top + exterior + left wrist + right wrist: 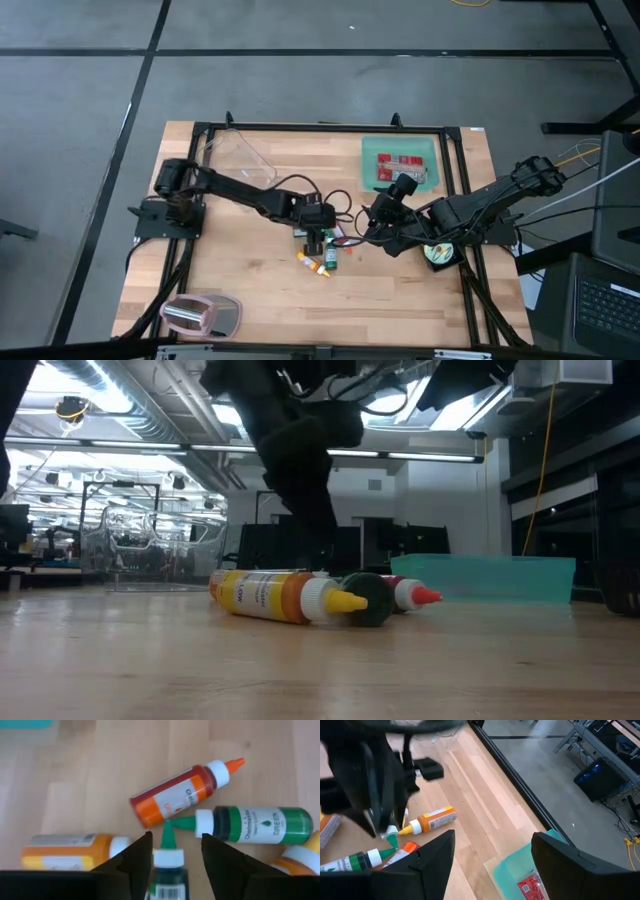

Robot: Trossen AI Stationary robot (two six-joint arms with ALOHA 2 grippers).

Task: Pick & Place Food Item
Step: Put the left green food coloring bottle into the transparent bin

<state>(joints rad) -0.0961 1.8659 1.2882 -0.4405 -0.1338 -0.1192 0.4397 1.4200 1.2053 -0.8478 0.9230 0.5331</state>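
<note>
Teal tray (pixel 402 150) holding a red packet (pixel 400 165).
Left gripper (pixel 172 851) is open and empty above the bottles; right gripper (pixel 492 851) is hanging released nearby.

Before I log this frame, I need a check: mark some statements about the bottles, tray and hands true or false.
1. A green bottle sits between the left hand's fingers. False: that hand is open and empty.
2. The red bottle stands upright. False: it lies on its side.
3. The right hand holds a bottle. False: it is open and empty.
4. The teal tray holds a red packet. True.
5. All bottles are in the tray. False: they lie on the table.
</note>
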